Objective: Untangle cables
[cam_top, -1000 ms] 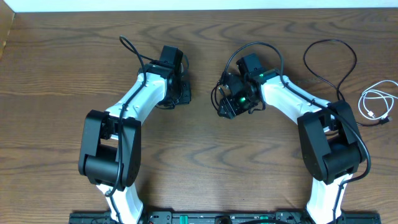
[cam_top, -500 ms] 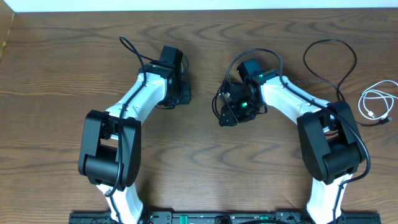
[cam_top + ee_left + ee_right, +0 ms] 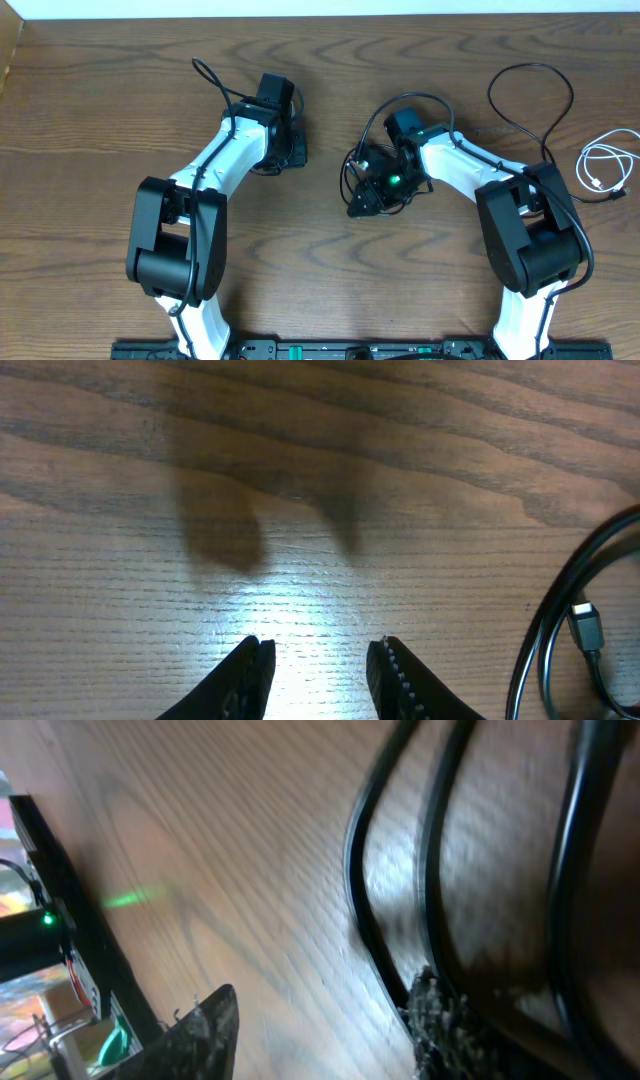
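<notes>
My right gripper [image 3: 362, 200] is open at mid-table. A thin black cable [image 3: 349, 168] loops beside it. In the right wrist view the jaws [image 3: 320, 1030] stand wide apart over bare wood, and black cable strands [image 3: 358, 870] run past the right fingertip [image 3: 437, 1020], touching it. My left gripper [image 3: 292, 152] is open and empty. In its wrist view [image 3: 322, 660] a black cable with a small plug [image 3: 585, 628] lies to the right of the fingers. A second black cable [image 3: 530, 70] loops at the far right. A white cable [image 3: 605, 168] lies coiled at the right edge.
The wooden table [image 3: 320, 270] spreads under both arms. The thicker black cables on the arms [image 3: 405, 98] arc above each wrist. The arm bases stand at the front edge [image 3: 320, 350].
My right gripper has moved toward the front of the table, and the black loop beside it has shifted with it. The left arm has not moved.
</notes>
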